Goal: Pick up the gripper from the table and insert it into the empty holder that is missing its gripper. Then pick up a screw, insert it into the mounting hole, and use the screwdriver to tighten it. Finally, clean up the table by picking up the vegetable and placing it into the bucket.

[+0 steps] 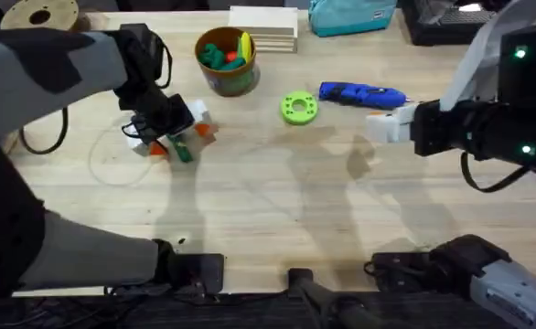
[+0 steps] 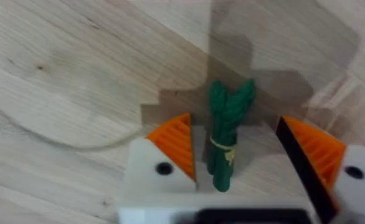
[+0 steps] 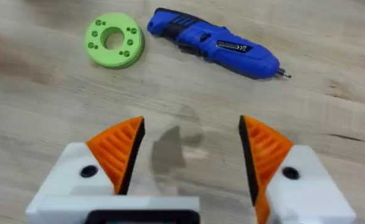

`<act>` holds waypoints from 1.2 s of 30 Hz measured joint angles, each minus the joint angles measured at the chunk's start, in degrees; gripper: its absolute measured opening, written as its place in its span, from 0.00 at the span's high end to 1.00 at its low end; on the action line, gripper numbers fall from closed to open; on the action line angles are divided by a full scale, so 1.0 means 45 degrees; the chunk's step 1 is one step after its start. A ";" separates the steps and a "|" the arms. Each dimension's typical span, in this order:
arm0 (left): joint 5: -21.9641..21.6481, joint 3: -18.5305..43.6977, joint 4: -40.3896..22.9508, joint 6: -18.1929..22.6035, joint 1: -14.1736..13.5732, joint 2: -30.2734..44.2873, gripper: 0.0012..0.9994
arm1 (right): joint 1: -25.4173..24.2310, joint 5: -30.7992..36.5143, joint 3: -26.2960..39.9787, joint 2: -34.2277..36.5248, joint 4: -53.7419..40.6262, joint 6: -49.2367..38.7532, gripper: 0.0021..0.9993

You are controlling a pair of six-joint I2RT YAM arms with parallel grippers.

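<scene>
Just unreadable label on screwdriver (image 3: 215, 42)

a workshop: wooden bench (image 1: 277, 210), blue screwdriver (image 1: 361, 94).

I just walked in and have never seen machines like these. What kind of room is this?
Most likely a robotics lab or test bench: two robot arms work over a wooden table, a blue electric screwdriver lies ready, and the left pincer hovers around a toy vegetable.
</scene>
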 joint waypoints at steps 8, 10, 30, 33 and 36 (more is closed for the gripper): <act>-0.0029 0.0214 -0.0187 -0.0091 0.0010 0.0125 0.98 | 0.0000 0.0000 0.0000 0.0002 0.0000 0.0000 0.10; -0.0037 0.0246 -0.0611 -0.0097 0.0010 0.0130 0.98 | 0.0000 0.0000 0.0000 -0.0003 0.0000 0.0000 0.10; 0.1886 0.4088 0.0716 -0.0105 -0.0159 -0.2108 0.98 | 0.0000 -0.0005 0.0000 -0.0003 -0.0003 0.0000 0.10; 0.2207 0.4088 0.2226 -0.0097 -0.0585 -0.1725 0.98 | 0.0000 -0.0002 0.0000 -0.0003 0.0000 0.0000 0.10; 0.2395 0.4088 0.3433 0.0192 -0.1125 -0.1311 0.98 | 0.0000 -0.0005 0.0000 -0.0003 0.0000 0.0000 0.10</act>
